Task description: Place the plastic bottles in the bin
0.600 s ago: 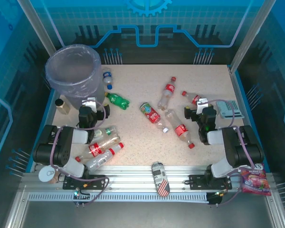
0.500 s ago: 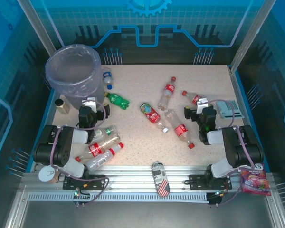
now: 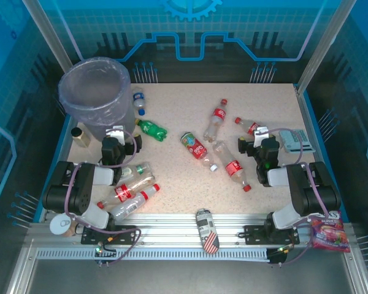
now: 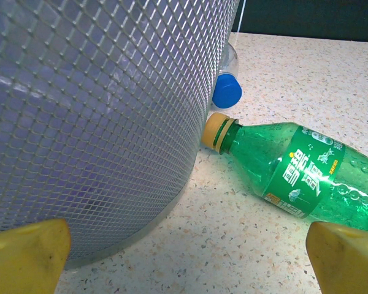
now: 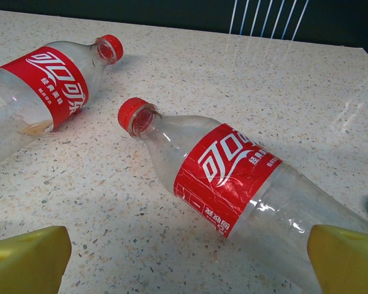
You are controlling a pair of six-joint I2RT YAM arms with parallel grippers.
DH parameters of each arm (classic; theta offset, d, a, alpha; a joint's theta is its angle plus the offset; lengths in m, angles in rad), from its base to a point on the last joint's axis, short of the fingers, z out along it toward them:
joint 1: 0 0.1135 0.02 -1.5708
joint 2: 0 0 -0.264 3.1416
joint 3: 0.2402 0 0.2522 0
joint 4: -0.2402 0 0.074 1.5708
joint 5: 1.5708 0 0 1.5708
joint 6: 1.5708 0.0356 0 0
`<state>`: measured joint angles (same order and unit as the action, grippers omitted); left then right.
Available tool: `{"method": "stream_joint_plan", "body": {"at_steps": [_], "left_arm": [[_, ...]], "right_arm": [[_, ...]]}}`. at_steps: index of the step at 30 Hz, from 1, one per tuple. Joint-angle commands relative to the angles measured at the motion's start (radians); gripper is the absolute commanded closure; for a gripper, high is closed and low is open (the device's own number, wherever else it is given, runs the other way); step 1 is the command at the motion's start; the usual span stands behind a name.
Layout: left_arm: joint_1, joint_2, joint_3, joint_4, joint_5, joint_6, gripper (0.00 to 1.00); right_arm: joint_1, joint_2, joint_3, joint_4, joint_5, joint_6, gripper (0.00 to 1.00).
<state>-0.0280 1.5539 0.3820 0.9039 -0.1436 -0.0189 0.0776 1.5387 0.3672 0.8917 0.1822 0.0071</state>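
Lying loose across the table [image 3: 178,180], bottles [image 3: 234,166] await pickup. Left gripper [image 4: 184,260] and right gripper [image 5: 184,260] gape wide, empty. Nearest left: green bottle [image 4: 306,177] (cap by the bin [image 4: 80,122]), probably best gripped squarely across its body.

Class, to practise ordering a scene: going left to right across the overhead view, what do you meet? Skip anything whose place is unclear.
bin → green bottle → flag-patterned can → pink snack packet
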Motion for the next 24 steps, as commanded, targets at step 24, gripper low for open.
{"method": "stream_joint_plan", "body": {"at_steps": [24], "left_arm": [[-0.018, -0.378, 0.171, -0.547, -0.093, 0.024, 0.01]], "right_arm": [[-0.023, -0.414, 0.262, -0.769, -0.034, 0.109, 0.00]]}}
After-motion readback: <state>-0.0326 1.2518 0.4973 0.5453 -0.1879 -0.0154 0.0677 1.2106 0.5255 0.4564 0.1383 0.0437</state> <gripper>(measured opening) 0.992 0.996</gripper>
